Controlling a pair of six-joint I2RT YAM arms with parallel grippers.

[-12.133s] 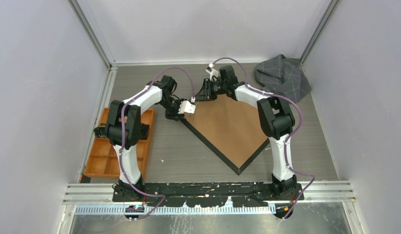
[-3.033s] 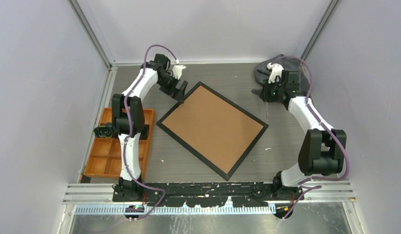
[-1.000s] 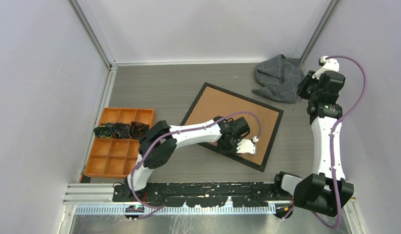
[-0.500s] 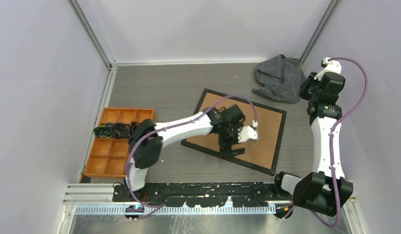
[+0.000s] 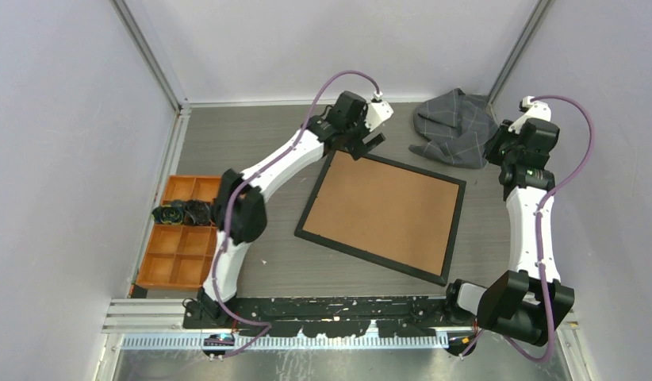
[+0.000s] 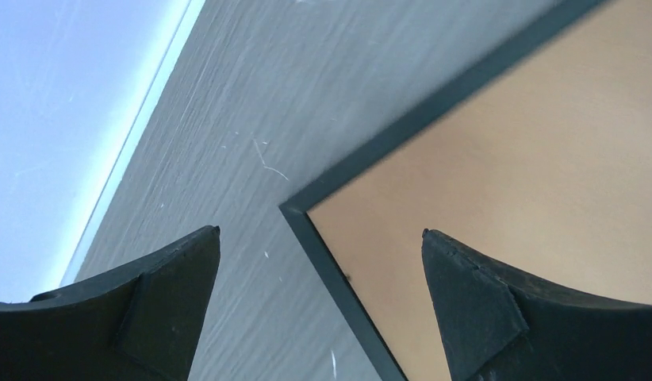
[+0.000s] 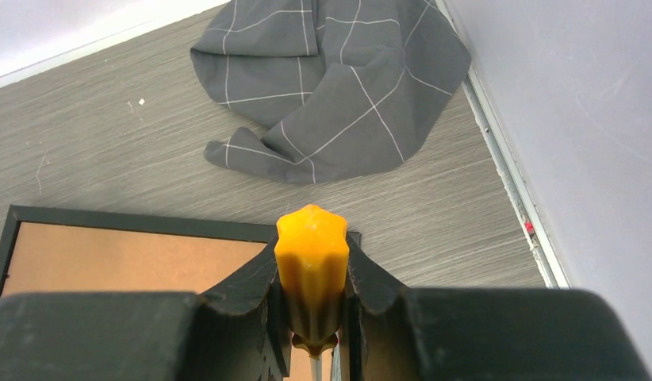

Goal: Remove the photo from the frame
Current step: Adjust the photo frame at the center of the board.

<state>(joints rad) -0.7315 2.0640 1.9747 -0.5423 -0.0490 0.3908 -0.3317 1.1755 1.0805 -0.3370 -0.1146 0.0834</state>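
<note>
- Since half a second ago, the left gripper (image 5: 373, 140) has been swung from the middle of the frame (image 5: 378, 216) to its upper left corner, in the upper middle of the top view, and its jaws have been opened wide.
- Nothing is held by it. In the left wrist view the corner is seen between and below the spread fingers, apart from both.
- The frame is laid face down on the desk (image 5: 259, 151) at the centre of the top view, with its brown board (image 6: 505, 175) upward. Its place is unchanged over that half second.
- The photo is not seen, and is judged to be under the board.
- The right gripper (image 7: 311, 274) is closed on an orange-handled tool (image 7: 311, 234) at the right of the top view, near the cloth (image 5: 458, 127). The tool's tip is hidden.
- The step in hand is judged to be freeing the board at this corner.
- The fingers should be lowered squarely at the corner, so that the frame is not pushed across the desk.
- The board should be raised only slightly, so that the photo is not creased.
- Whether clips hold the board cannot be told.
</note>
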